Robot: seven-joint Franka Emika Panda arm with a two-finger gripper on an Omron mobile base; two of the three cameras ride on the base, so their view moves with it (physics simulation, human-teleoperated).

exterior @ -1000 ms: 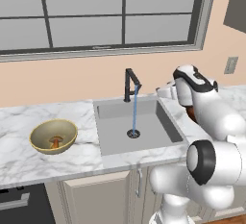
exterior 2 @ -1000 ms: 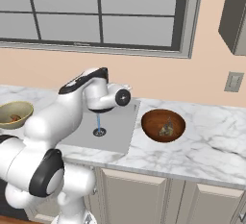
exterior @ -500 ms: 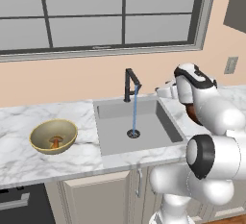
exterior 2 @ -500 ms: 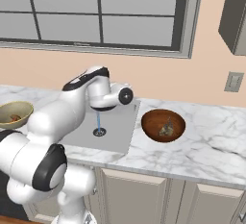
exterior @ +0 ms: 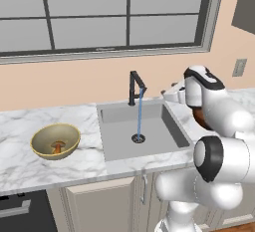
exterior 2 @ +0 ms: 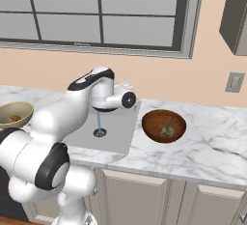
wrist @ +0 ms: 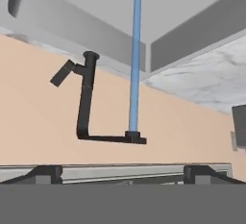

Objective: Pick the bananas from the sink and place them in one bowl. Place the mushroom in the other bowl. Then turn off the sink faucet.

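Two bowls flank my grey recessed sink [exterior: 142,126] on the white marble counter [exterior: 20,156]: the brassy yellow-olive bowl [exterior: 55,141] holds the orange-brown mushroom [exterior: 58,147], the dark reddish-brown bowl [exterior 2: 164,125] the bananas [exterior 2: 168,130]. I see the slim black faucet [exterior: 135,87] running blue water [exterior: 140,114] below the wide grey-framed window [exterior: 109,14], and my gripper [exterior: 169,92], hanging beside it, has its jaws spread wide, holding nothing.

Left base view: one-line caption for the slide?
Water runs from the black faucet into the sink; mushroom sits in the yellow bowl, robot hand hovers right of the faucet.
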